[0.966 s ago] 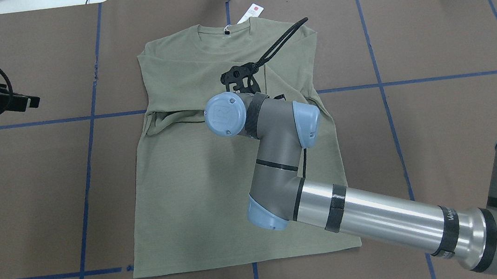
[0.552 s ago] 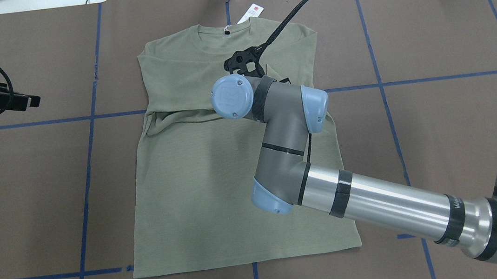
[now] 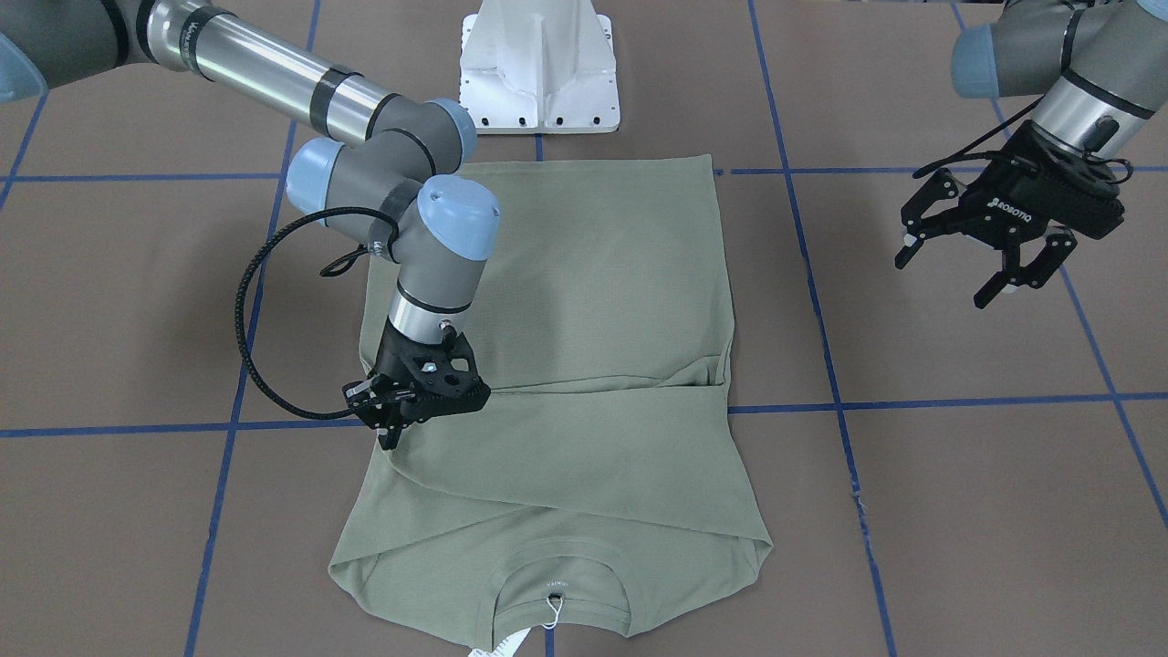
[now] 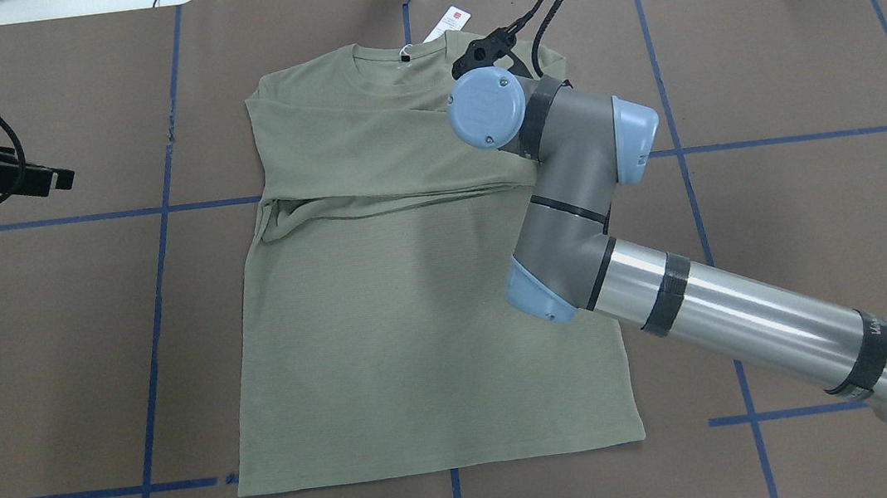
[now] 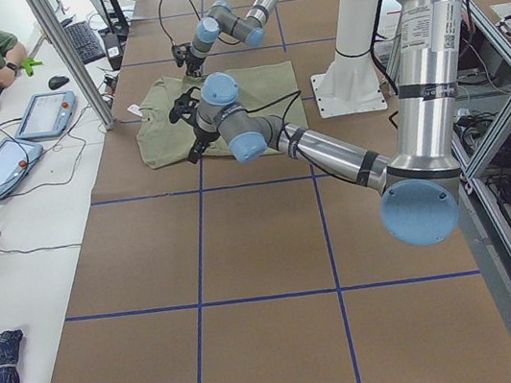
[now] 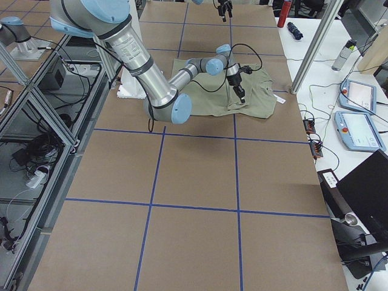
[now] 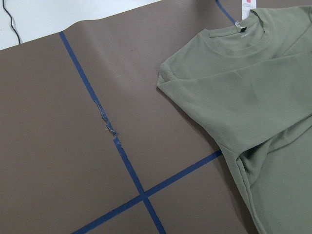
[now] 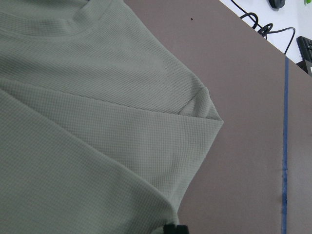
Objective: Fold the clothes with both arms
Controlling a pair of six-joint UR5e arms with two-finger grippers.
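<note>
Olive-green shirt (image 3: 593, 274): lying flat at frame centre, sleeve folded across chest.
Right gripper (image 3: 391, 434): hovering left of centre, fingers pinched together, gripping the shirt.
Left gripper (image 3: 944, 278): hanging upper right, gaping wide, holding nothing.

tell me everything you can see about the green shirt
The olive-green knit shirt lies flat on the brown table, ribbed round collar away from the robot, hem toward its base. Its sleeves are folded in across the chest. A white hang tag with a red mark trails from the collar. The right claw is above one shoulder, gripping the fabric.
</note>
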